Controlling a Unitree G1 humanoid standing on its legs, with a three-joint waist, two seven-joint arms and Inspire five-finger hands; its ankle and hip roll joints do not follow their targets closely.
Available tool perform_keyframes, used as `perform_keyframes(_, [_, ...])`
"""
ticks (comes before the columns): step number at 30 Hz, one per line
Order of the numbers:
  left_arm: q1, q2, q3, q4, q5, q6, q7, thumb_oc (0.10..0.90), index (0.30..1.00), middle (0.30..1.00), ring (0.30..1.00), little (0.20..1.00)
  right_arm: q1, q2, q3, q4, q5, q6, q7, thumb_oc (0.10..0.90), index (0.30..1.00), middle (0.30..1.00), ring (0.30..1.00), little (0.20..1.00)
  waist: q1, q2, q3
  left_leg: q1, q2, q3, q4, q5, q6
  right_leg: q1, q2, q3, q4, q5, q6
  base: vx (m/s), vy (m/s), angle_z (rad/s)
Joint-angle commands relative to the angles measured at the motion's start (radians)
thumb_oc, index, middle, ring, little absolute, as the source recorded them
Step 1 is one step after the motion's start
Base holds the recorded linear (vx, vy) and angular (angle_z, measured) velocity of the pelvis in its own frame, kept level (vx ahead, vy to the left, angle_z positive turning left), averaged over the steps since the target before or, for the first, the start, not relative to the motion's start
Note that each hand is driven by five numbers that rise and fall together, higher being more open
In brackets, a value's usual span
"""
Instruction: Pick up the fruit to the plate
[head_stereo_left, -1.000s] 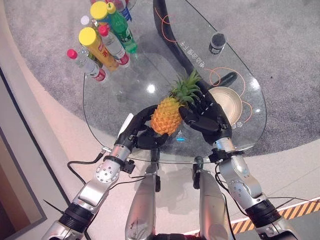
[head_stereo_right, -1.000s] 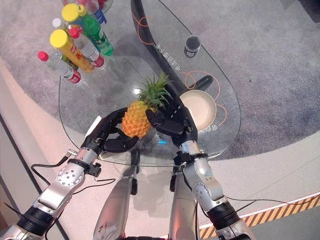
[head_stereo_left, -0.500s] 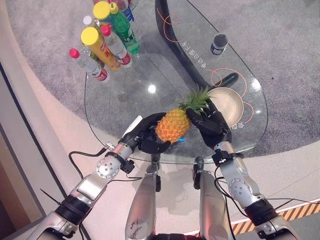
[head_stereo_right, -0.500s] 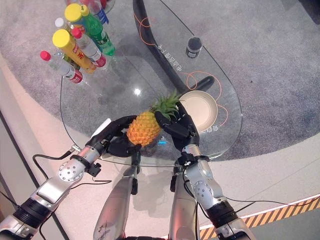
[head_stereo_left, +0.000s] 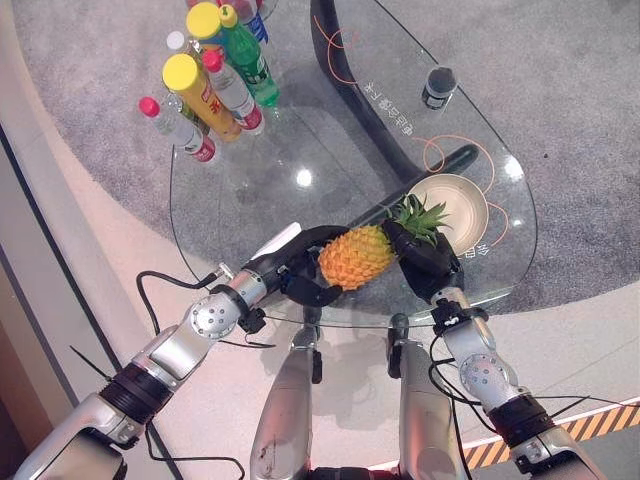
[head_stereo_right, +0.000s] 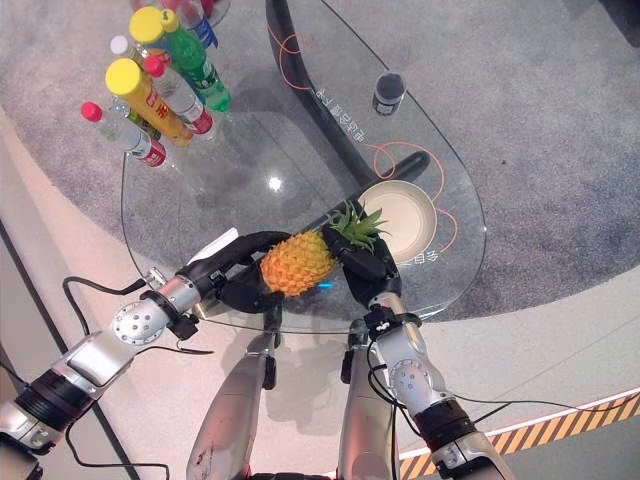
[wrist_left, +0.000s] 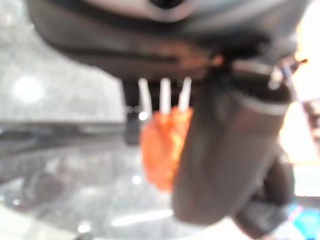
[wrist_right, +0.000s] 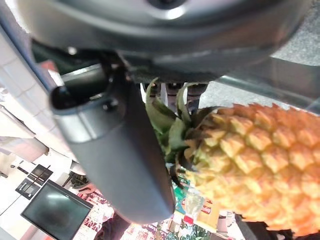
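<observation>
I have the pineapple (head_stereo_left: 357, 256) held in my left hand above the near edge of the glass table (head_stereo_left: 250, 200). It lies almost on its side, its orange body toward my left and its green crown pointing right, toward the plate (head_stereo_left: 452, 203).

My left hand (head_stereo_left: 300, 268) wraps the fruit's body: the fingers arch over the far side and the thumb curls beneath, so I read it as clasped around the pineapple. In the left wrist view I see a blurred orange mass past the dark thumb, which fits that hold.

My right hand (head_stereo_left: 424, 262) is still open around the crown end. The right wrist view shows the leaves and the scaly top of the fruit pressed right against the palm, with the thumb (wrist_right: 112, 150) lying alongside the leaves, but this hand does not grip the pineapple yet.

The cream plate sits on the glass just beyond and to the right of the crown, and I see nothing lying on it. The crown's tips overlap the plate's near rim from the head camera, but I cannot tell whether they touch it.

At the far left of the table stands a cluster of bottles (head_stereo_left: 210, 80) with yellow, red and white caps. A small dark can (head_stereo_left: 436, 87) stands alone at the far right edge.
</observation>
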Motion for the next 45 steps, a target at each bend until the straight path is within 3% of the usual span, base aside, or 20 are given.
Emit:
perform_keyframes(1, [-0.050,0.018,-0.079,-0.191,-0.008,-0.166,-0.085,0.100,0.300,0.300,0.300,0.200,-0.169,0.016,-0.002,-0.096,0.009,-0.072,0.087,0.100,0.300,0.300,0.300,0.200,-0.013,-0.042,-0.011,-0.037,-0.070,0.025,0.271,-0.157,0.074,0.091,-0.031,-0.091,-0.260,0.262,0.020,0.00,0.000,0.00])
perform_keyframes(11, [-0.035,-0.005,-0.071,-0.184,-0.009,-0.150,-0.075,0.100,0.300,0.300,0.300,0.200,-0.175,0.037,-0.011,-0.106,-0.039,-0.131,0.069,0.100,0.300,0.300,0.300,0.200,-0.011,-0.038,-0.011,-0.045,-0.079,0.020,0.268,-0.158,0.077,0.083,-0.028,-0.086,-0.266,0.265,0.020,0.00,0.000,0.00])
perform_keyframes(28, [-0.021,-0.039,-0.059,-0.153,-0.013,-0.098,-0.028,0.100,0.300,0.300,0.300,0.200,-0.170,0.048,-0.023,-0.132,-0.103,-0.153,0.048,0.100,0.300,0.300,0.300,0.200,-0.017,-0.038,-0.011,-0.032,-0.077,0.025,0.244,-0.149,0.077,0.086,-0.019,-0.088,-0.275,0.265,0.018,0.00,0.000,0.00])
perform_keyframes(29, [-0.019,-0.042,-0.057,-0.150,-0.013,-0.094,-0.021,0.133,0.328,0.328,0.328,0.233,-0.169,0.048,-0.024,-0.133,-0.104,-0.153,0.048,0.100,0.300,0.300,0.300,0.200,-0.017,-0.038,-0.011,-0.033,-0.077,0.024,0.245,-0.148,0.077,0.085,-0.019,-0.088,-0.274,0.265,0.018,0.00,0.000,0.00])
perform_keyframes(30, [-0.014,-0.046,-0.053,-0.147,-0.009,-0.091,-0.015,0.245,0.425,0.425,0.425,0.345,-0.168,0.050,-0.026,-0.132,-0.104,-0.154,0.049,0.100,0.300,0.300,0.300,0.200,-0.017,-0.039,-0.011,-0.033,-0.077,0.024,0.245,-0.148,0.076,0.086,-0.018,-0.089,-0.274,0.265,0.018,0.00,0.000,0.00])
perform_keyframes(31, [-0.013,-0.049,-0.052,-0.142,-0.001,-0.084,-0.008,0.800,0.900,0.900,0.900,0.900,-0.168,0.050,-0.027,-0.131,-0.104,-0.155,0.050,0.100,0.300,0.300,0.300,0.200,-0.017,-0.039,-0.011,-0.033,-0.076,0.025,0.243,-0.148,0.076,0.085,-0.018,-0.089,-0.274,0.265,0.018,0.00,0.000,0.00])
perform_keyframes(45, [-0.007,-0.060,-0.033,-0.123,0.013,-0.072,0.008,0.800,0.900,0.900,0.900,0.900,-0.164,0.055,-0.046,-0.137,-0.114,-0.152,0.042,0.100,0.300,0.300,0.300,0.200,-0.018,-0.043,-0.011,-0.026,-0.072,0.027,0.235,-0.142,0.073,0.091,-0.014,-0.097,-0.277,0.265,0.016,0.00,0.000,0.00])
